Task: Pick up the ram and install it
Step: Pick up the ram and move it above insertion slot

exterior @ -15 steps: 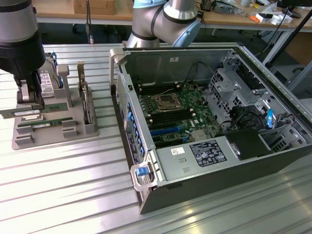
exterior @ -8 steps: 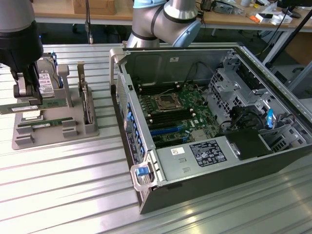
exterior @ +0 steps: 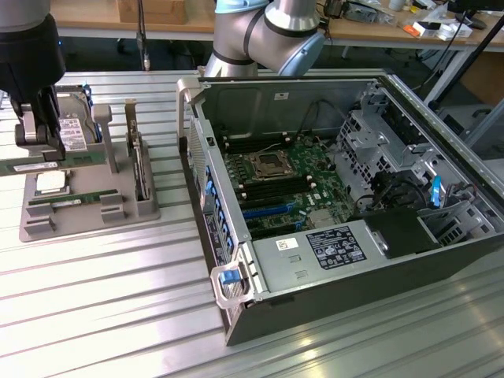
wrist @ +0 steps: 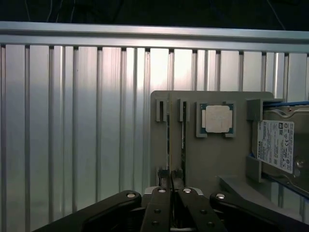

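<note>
The ram is a long green stick with a white label. It hangs level just above the grey parts tray at the exterior view's left, and my gripper is shut on its middle. In the wrist view the ram shows edge-on as a thin dark line running out from between my fingers; the gripper is above the tray. A second green stick still lies in a tray slot.
The tray also carries a square silver processor chip and a hard drive. The open computer case lies at the exterior view's right, its motherboard showing memory slots and a processor socket.
</note>
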`<state>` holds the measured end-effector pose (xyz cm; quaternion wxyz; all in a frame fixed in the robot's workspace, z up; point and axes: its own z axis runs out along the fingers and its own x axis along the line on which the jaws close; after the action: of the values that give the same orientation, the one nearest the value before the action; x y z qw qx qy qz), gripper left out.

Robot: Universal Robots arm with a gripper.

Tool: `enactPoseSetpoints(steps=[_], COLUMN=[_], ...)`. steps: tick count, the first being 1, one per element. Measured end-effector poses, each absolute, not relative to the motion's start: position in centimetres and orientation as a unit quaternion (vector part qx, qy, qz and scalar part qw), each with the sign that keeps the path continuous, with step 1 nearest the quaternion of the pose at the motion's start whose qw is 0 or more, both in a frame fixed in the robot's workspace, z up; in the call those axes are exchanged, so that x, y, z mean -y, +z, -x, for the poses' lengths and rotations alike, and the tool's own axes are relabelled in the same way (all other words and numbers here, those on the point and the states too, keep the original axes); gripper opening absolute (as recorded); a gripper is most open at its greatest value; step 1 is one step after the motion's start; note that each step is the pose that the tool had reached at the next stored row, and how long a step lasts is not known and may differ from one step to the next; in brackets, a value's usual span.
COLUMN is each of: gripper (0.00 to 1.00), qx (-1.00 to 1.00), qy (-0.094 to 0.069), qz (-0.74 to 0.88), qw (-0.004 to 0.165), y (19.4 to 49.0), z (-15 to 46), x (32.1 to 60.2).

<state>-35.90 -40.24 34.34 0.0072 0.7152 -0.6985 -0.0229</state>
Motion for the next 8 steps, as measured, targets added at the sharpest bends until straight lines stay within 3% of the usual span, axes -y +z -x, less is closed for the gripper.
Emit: enactPoseSetpoints(steps=[8], gripper=[0.12], qx=[0.699], qy=[-0.023], qz=[-0.715], qw=[0.007], y=[35.7], z=[35.9], x=[40.2])
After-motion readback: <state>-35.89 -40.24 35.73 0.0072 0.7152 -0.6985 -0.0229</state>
